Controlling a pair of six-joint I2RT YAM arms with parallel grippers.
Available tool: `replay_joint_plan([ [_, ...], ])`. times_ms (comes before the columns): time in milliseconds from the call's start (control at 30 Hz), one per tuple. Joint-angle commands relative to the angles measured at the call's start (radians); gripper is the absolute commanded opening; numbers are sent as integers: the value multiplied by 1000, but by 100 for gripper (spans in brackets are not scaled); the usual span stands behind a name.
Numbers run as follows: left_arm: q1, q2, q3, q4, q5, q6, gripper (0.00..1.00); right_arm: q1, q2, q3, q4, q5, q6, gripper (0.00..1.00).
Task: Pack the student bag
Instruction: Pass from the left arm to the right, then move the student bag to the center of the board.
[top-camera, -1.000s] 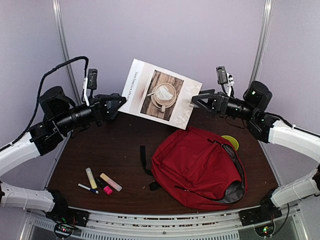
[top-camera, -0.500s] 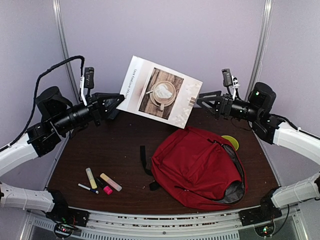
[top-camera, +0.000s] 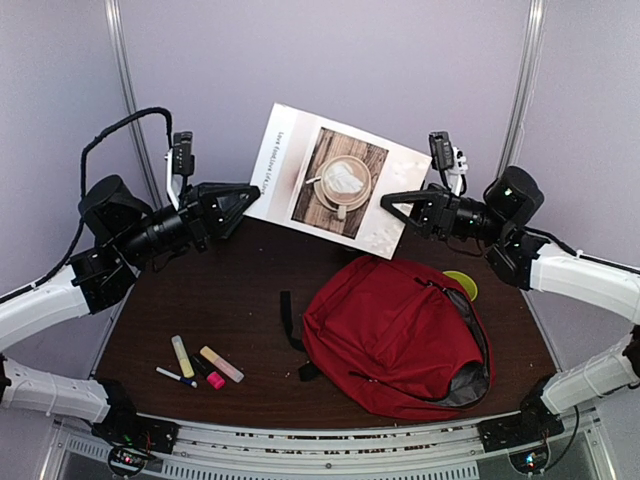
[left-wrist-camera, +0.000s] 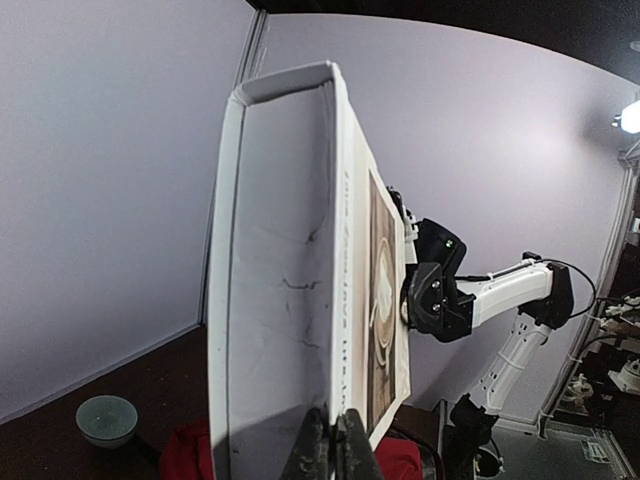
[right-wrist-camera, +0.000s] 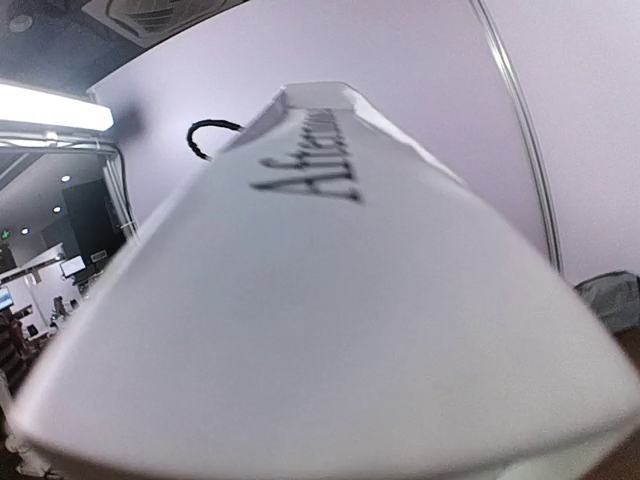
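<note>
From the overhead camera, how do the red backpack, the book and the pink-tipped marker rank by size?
1. the red backpack
2. the book, though it is held aloft, nearer the camera, so it may look larger than it is
3. the pink-tipped marker, clearly smallest

White links (top-camera: 585, 272), black wrists (top-camera: 160, 232), looped cable (top-camera: 128, 119)
</note>
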Motion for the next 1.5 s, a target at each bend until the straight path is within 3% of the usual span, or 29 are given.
replay_joint_plan([
  [0,-5,-9,-12,113,6,-18,0,2,-31,16,122,-40,79,53],
  [100,-5,-4,-8,83,-11,-9,0,1,-37,14,143,-57,127,39],
  [200,-5,6,-1,46,-41,-6,0,-3,-42,21,137,-69,157,16],
  [300,-5,18,4,12,-65,1,0,-11,-54,27,97,-71,157,14],
  [333,-5,21,7,-1,-76,3,10,-21,-63,27,85,-70,156,15],
  [400,-5,21,8,-40,-116,13,46,-39,-81,26,53,-63,156,16],
  [433,-5,19,8,-64,-137,23,59,-51,-93,22,35,-57,156,17],
  [500,-5,13,12,-133,-188,60,77,-80,-120,14,-15,-36,150,18],
  [533,-5,15,21,-186,-218,83,80,-97,-135,12,-58,-22,140,18],
  [700,-5,161,105,-490,-329,185,80,-190,-225,38,-468,189,-43,22],
  [800,-11,345,163,-551,-182,188,77,-239,-282,41,-680,385,-122,25],
  [867,-34,482,223,-550,-119,182,81,-263,-313,38,-764,508,-158,25],
  [967,-78,708,380,-662,-90,232,97,-280,-362,19,-817,617,-191,26],
  [1067,-90,894,551,-814,-162,245,98,-283,-388,6,-826,624,-210,27],
  [1233,-88,1082,705,-903,-307,273,98,-284,-401,4,-854,611,-225,27],
  [1300,-85,1129,736,-930,-294,287,95,-285,-405,-1,-853,605,-225,27],
  [1333,-83,1143,738,-934,-267,293,88,-284,-407,-4,-853,604,-226,28],
  [1367,-79,1146,729,-929,-229,301,65,-284,-410,-2,-855,605,-227,28],
  [1433,-62,1119,666,-881,-158,303,3,-284,-410,3,-862,603,-229,29],
  [1467,-51,1085,618,-853,-153,300,0,-284,-410,7,-865,600,-229,29],
])
